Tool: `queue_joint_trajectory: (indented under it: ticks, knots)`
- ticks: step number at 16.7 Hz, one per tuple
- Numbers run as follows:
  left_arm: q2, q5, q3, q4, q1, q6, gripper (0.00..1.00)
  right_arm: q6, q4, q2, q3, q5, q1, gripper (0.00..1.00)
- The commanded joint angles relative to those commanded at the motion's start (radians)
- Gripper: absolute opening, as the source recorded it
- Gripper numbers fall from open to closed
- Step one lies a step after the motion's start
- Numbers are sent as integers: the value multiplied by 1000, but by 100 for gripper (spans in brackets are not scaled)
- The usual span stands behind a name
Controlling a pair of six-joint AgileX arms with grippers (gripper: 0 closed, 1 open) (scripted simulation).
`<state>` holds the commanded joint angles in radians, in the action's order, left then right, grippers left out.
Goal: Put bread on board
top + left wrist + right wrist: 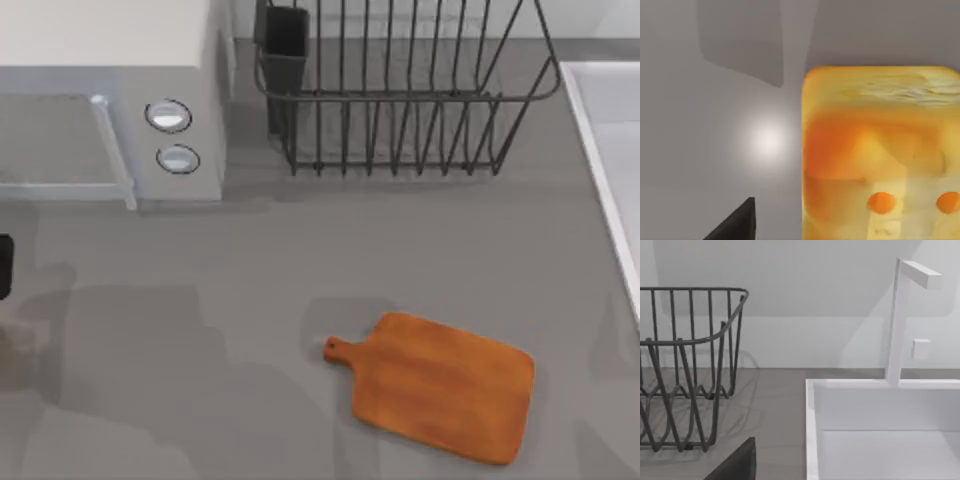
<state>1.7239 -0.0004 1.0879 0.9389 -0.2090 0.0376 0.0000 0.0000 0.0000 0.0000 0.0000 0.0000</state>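
Your cutting board (440, 388) lies flat on the grey table (200, 330), near the front edge and a little right of centre, its stubby handle with the small hole pointing left, and its top is bare. Your left wrist view looks straight down on the bread (880, 155), a golden-yellow block with an orange crust band and two orange dots, resting on the same grey surface; one dark finger (735, 222) of the left gripper pokes in beside it and is clear of the loaf, not touching it. You cannot tell from that single finger how wide the left gripper stands, and nothing shows it holding the bread. In the top view a small dark piece sits at the far left edge of the table, probably part of your left arm, well apart from the board. At the far left stands a white microwave (110, 100) with two round knobs, and to its right, far centre, a dark wire dish rack (400, 90). Along the right edge runs a white sink (610, 170). Your right wrist view faces that sink (880, 430) and its white tap (900, 320), the rack (690, 365) beside it, with one dark finger (737, 465) in the corner; whether the right gripper is spread or closed you cannot tell.
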Motion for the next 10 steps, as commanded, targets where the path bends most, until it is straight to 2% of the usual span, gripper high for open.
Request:
queue_joint_trajectory:
  ticks: [5, 10]
  knots:
    - [81, 0, -102, -192, -3, 5, 100, 0, 0, 0, 0, 0, 0, 100]
    - [90, 0, -113, -208, -3, 5, 100, 0, 0, 0, 0, 0, 0, 100]
